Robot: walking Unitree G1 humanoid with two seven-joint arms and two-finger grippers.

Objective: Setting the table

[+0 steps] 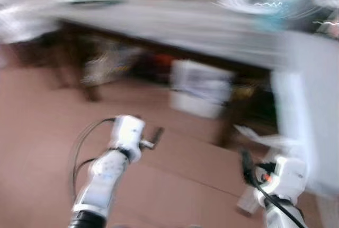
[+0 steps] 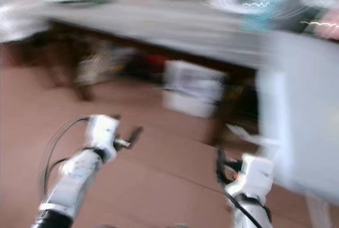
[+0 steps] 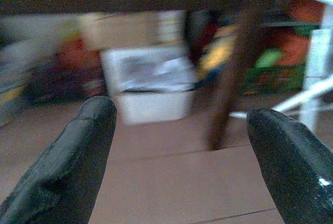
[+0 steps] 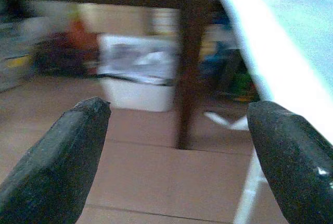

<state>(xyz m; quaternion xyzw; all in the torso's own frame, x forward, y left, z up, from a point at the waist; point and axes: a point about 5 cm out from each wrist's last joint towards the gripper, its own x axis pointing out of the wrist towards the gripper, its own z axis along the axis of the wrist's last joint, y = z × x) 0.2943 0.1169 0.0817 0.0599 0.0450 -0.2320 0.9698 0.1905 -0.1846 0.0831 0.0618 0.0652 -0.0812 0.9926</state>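
The head views are smeared by motion. A long table [image 1: 175,24] with a grey top and dark legs crosses the upper part of the scene; blurred items lie on it that I cannot identify. My left gripper [image 1: 153,138] is held low over the reddish floor, short of the table. In the left wrist view its black fingers [image 3: 67,156] stand wide apart with nothing between them. My right gripper [image 1: 246,167] is also low, near a dark table leg [image 4: 190,73]. Its fingers [image 4: 62,161] are spread and empty.
A white bin [image 1: 201,87] with papers stands under the table, among blurred colourful clutter [image 3: 73,57]. A second table with a pale top stands at the right, close to my right arm. Bare reddish floor [image 1: 47,127] lies before the table.
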